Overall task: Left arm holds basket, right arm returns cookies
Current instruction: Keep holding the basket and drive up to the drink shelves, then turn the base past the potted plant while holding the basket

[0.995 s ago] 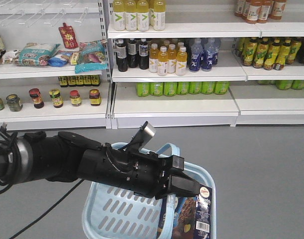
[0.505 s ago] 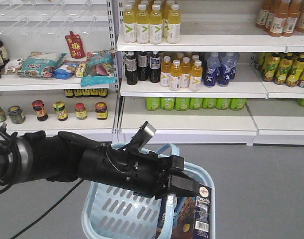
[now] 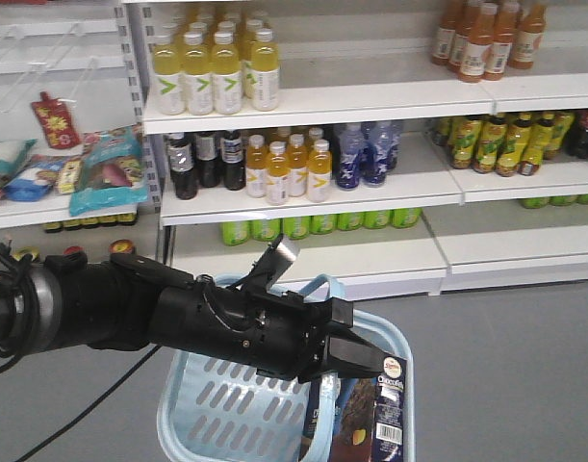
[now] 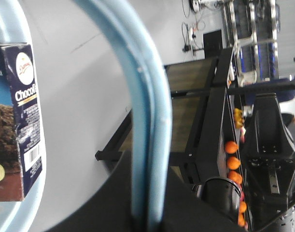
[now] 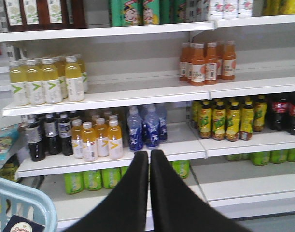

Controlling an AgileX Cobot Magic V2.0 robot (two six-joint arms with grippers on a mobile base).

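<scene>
Two things fill your front view: the left gripper (image 3: 366, 361) clamped on the loop handle (image 3: 322, 286) of the basket (image 3: 192, 409), and the cookies (image 3: 382, 416) standing upright inside at its right side. Your left wrist view shows that handle running down into the closed jaws, with the cookies beside it. Your right wrist view shows the right gripper (image 5: 149, 152) pinched together, empty, before drink shelves (image 5: 137, 92).

Basket (image 3: 190, 371) mouth partly covered.
The left arm (image 3: 226, 332) lies across it, handle (image 3: 322, 287) arching over; cookies (image 3: 385, 414) fill the right end. Lower shelf (image 3: 370, 252) with green cans at its back sits under packed bottle rows (image 3: 284, 168).
</scene>
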